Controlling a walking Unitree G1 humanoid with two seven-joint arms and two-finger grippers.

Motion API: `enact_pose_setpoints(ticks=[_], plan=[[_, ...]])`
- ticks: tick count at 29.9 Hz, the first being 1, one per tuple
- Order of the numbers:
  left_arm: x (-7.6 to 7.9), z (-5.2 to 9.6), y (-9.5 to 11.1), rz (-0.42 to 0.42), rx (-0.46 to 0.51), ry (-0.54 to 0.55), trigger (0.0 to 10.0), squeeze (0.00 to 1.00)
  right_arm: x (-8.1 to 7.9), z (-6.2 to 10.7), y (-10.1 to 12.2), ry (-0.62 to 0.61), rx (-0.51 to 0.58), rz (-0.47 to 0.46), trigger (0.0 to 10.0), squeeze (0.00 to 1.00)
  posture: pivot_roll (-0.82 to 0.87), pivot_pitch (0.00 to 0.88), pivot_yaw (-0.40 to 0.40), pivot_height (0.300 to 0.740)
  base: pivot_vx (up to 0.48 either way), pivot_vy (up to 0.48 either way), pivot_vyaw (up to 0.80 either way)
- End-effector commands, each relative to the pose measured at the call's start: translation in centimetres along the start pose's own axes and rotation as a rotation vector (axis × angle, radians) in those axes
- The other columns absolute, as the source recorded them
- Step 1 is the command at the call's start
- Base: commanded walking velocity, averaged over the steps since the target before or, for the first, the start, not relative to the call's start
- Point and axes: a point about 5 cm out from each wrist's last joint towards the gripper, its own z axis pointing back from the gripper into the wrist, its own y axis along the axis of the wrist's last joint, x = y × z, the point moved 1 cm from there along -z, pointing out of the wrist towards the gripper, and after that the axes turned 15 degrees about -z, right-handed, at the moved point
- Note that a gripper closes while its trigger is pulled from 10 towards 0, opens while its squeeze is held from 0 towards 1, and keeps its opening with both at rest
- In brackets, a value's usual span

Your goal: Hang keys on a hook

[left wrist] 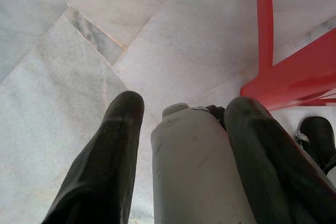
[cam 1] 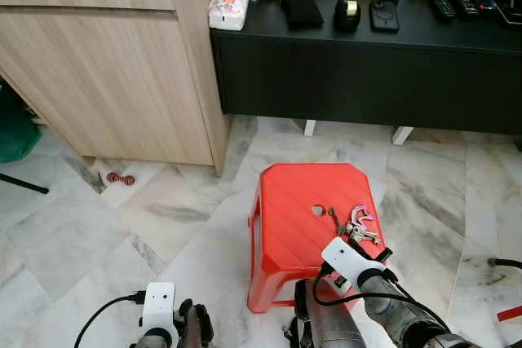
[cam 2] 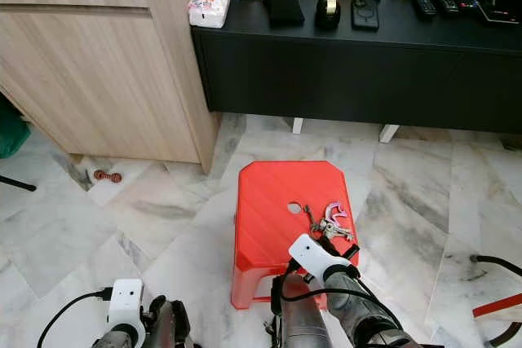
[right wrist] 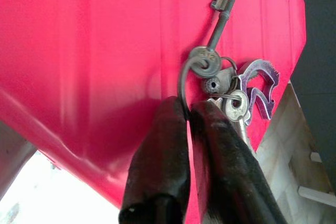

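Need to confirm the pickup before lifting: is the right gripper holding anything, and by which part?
Yes. The right gripper is shut on the keys, pinching the wire key ring between its fingertips, with the bunch lying on the red stool.

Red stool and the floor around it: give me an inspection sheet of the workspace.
Surface: red plastic stool on the grey-veined marble floor, with a small hole in its seat.
Job's things: bunch of metal keys on a ring with a pink-purple carabiner, lying on the stool; hook: nothing seen.
Clutter: small red object on the floor by the cabinet.
Grippers: right gripper at the key ring, fingers closed around the wire ring; left gripper low above the floor, fingers apart, holding nothing.
Cables: black cable at the left wrist; another on the right arm.
Surroundings: light wood cabinet; black sideboard carrying figurines, tissues and remotes.
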Motion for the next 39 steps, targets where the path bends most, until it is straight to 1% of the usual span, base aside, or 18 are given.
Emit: enact_pose_setpoints(ticks=[1,9,15,17,18,21,23,24,29,30,31,32,33,34,35,37,38,39], plan=[[4.0,3.5,-7.0,0.003,-0.276,-0.144,10.0,0.0,-0.8,0.4,-0.9,0.029,-0.028,0.006,0.0,0.0,0.07,0.257,-0.082,0.605,0.0,0.0,0.0],[3.9,3.4,-6.9,0.002,-0.274,-0.143,10.0,0.0,-0.6,0.3,-0.7,0.014,-0.017,0.006,0.0,0.0,0.07,0.262,-0.082,0.605,0.0,0.0,0.0],[3.8,3.2,-6.6,0.001,-0.27,-0.142,10.0,0.0,0.5,0.0,0.1,-0.055,0.021,-0.019,0.0,0.0,0.06,0.256,-0.079,0.605,0.0,0.0,0.0],[3.8,3.1,-6.5,0.003,-0.269,-0.139,10.0,0.0,1.2,-0.1,0.5,-0.099,0.037,-0.068,0.0,0.0,0.06,0.248,-0.078,0.605,0.0,0.0,0.0],[3.8,3.1,-6.5,0.003,-0.269,-0.139,10.0,0.0,1.2,-0.1,0.5,-0.099,0.037,-0.068,0.0,0.0,0.06,0.248,-0.078,0.605,0.0,0.0,0.0],[3.7,2.9,-6.3,0.005,-0.267,-0.133,10.0,0.0,2.0,-0.2,1.0,-0.153,0.071,-0.123,0.0,0.0,0.06,0.223,-0.077,0.605,0.0,0.0,0.0],[3.5,2.7,-6.0,0.002,-0.265,-0.128,10.0,0.0,2.4,-0.3,1.6,-0.18,0.102,-0.236,0.0,0.0,0.06,0.182,-0.077,0.605,0.0,0.0,0.0],[3.5,2.7,-6.0,0.001,-0.266,-0.127,10.0,0.0,2.4,-0.2,1.9,-0.181,0.119,-0.268,0.0,0.0,0.06,0.162,-0.076,0.605,0.0,0.0,0.0],[3.2,2.4,-5.6,-0.005,-0.266,-0.105,10.0,0.0,2.4,-0.1,3.4,-0.174,0.219,-0.344,0.0,0.0,0.06,0.09,-0.072,0.605,0.0,0.0,0.0],[3.2,2.4,-5.6,-0.003,-0.266,-0.101,10.0,0.0,2.5,-0.1,3.7,-0.18,0.244,-0.352,2.4,0.0,0.06,0.072,-0.07,0.605,0.0,0.0,0.0],[3.2,2.3,-5.5,-0.003,-0.267,-0.099,10.0,0.0,2.6,-0.1,4.0,-0.185,0.26,-0.357,2.4,0.0,0.06,0.062,-0.07,0.605,0.0,0.0,0.0],[3.0,2.2,-5.4,-0.006,-0.268,-0.092,10.0,0.0,2.8,0.0,4.5,-0.186,0.292,-0.392,10.0,0.0,0.06,0.034,-0.069,0.605,0.0,0.0,0.0],[3.0,2.2,-5.4,-0.006,-0.268,-0.092,10.0,0.0,2.8,0.0,4.5,-0.186,0.292,-0.392,10.0,0.0,0.06,0.034,-0.069,0.605,0.0,0.0,0.0],[2.9,2.1,-5.3,-0.005,-0.27,-0.076,10.0,0.0,3.1,0.1,4.9,-0.188,0.325,-0.449,10.0,0.0,0.05,0.0,-0.069,0.605,0.0,0.0,0.0],[2.7,2.0,-5.2,-0.006,-0.273,-0.063,10.0,0.0,3.5,0.2,5.3,-0.201,0.354,-0.476,10.0,0.0,0.05,0.0,-0.068,0.605,0.0,0.0,0.0],[2.6,2.0,-5.1,-0.004,-0.275,-0.056,10.0,0.0,3.8,0.3,5.6,-0.209,0.382,-0.488,10.0,0.0,0.04,0.0,-0.066,0.605,0.0,0.0,0.0],[2.5,1.8,-4.9,-0.003,-0.276,-0.048,10.0,0.0,4.4,0.4,6.2,-0.217,0.411,-0.514,10.0,0.0,0.05,0.0,-0.065,0.605,0.0,0.0,0.0],[2.5,1.8,-4.9,-0.003,-0.276,-0.048,10.0,0.0,4.4,0.4,6.2,-0.217,0.411,-0.514,10.0,0.0,0.05,0.0,-0.065,0.605,0.0,0.0,0.0]])
